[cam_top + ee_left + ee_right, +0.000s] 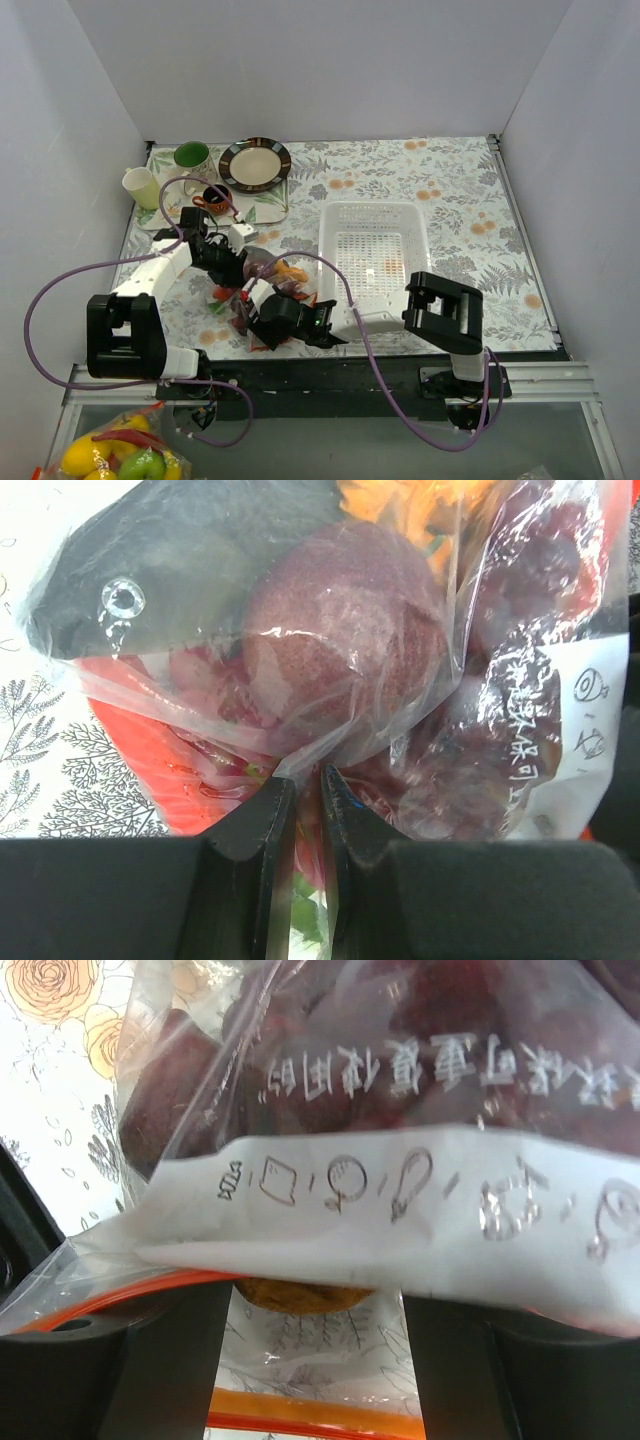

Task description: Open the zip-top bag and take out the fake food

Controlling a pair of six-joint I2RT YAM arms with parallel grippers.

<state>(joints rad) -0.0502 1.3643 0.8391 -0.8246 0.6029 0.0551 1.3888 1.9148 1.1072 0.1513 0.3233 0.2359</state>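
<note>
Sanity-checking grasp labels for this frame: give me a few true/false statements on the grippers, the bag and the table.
1. The left gripper is pinched on the plastic of the zip-top bag. True.
2. The right gripper is clamped shut. False: its jaws stand wide apart, with the bag's printed panel across them.
3. The grey fish lies in the white basket. False: it is inside the bag, beside a round reddish fruit.
4. The plate sits at the far left of the table, next to a green mug. True.
</note>
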